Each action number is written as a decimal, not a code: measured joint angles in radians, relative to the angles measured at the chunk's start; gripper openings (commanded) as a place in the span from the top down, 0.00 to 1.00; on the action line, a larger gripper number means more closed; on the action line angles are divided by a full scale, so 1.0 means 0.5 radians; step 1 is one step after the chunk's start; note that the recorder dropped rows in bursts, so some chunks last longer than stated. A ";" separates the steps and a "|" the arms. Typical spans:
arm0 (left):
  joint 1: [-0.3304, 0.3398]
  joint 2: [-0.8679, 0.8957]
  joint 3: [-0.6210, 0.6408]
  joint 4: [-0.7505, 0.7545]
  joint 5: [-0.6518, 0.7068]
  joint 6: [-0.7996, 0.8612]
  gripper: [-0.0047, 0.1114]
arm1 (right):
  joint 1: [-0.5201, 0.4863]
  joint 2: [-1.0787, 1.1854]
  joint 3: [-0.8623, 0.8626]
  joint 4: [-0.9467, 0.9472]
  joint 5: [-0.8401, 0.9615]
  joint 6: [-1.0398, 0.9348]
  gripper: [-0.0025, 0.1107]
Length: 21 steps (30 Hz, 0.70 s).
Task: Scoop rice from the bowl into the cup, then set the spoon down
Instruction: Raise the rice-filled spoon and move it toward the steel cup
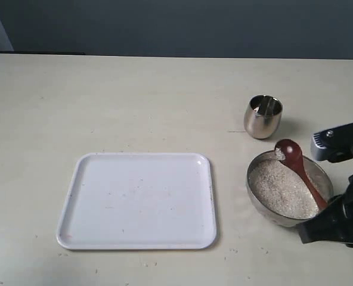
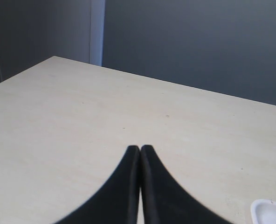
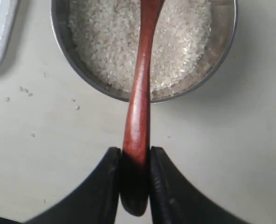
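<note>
As your right gripper point(image 3: 135, 156) clamps it, slim reddish wooden spoon point(image 1: 303, 176) points 11 o'clock at small steel cup point(image 1: 263, 116).

Reddish-brown spoon point(image 1: 305, 176); off-white rice point(image 1: 276, 192); silver bowl point(image 1: 259, 208); white tray point(image 1: 141, 202)
</note>
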 measured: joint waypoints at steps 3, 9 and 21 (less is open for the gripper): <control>0.000 0.000 0.000 0.000 0.000 0.000 0.96 | 0.000 -0.078 0.000 0.038 0.020 0.013 0.99; 0.000 0.000 0.000 0.000 0.000 0.000 0.96 | 0.000 -0.239 0.000 0.086 0.076 0.020 0.99; 0.000 0.000 0.000 0.000 0.000 0.000 0.96 | 0.000 -0.259 0.000 -0.008 -0.114 0.091 0.99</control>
